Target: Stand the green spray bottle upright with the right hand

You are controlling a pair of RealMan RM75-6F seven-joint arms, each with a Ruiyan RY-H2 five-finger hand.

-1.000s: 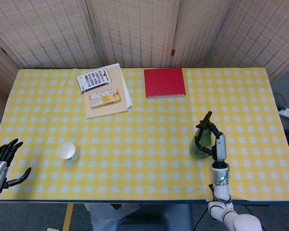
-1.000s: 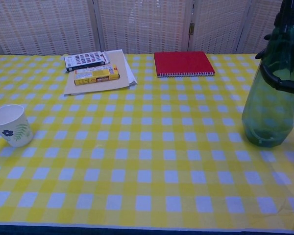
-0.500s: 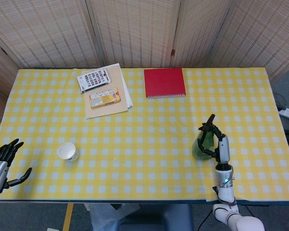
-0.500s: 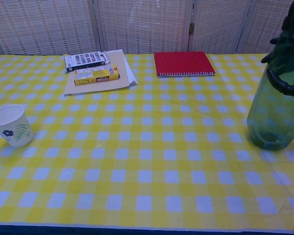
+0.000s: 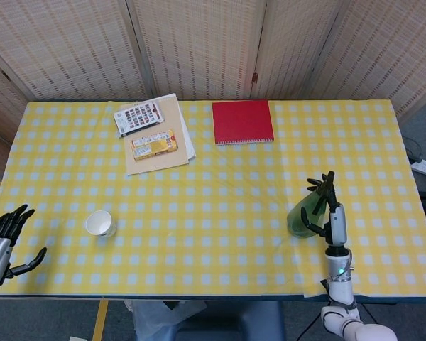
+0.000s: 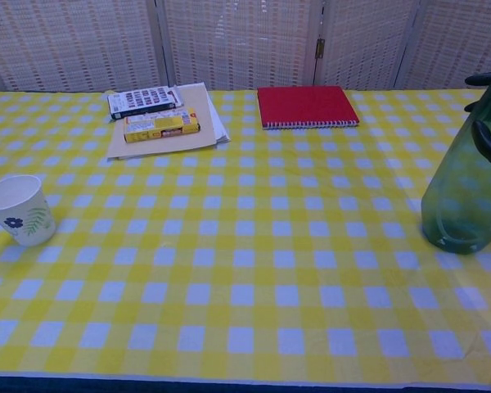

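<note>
The right hand (image 5: 326, 206) is letting go of the green spray bottle (image 5: 302, 217) around its upper body, fingers opening. The bottle leans to the right on the yellow checked tablecloth (image 5: 220, 206), at the table's 4 o'clock area. The left hand (image 5: 1, 238) hangs spread and empty at 8 o'clock. A paper cup (image 5: 99, 223) stands at 8 o'clock; a red notebook (image 5: 242, 121) lies at 12 o'clock.
</note>
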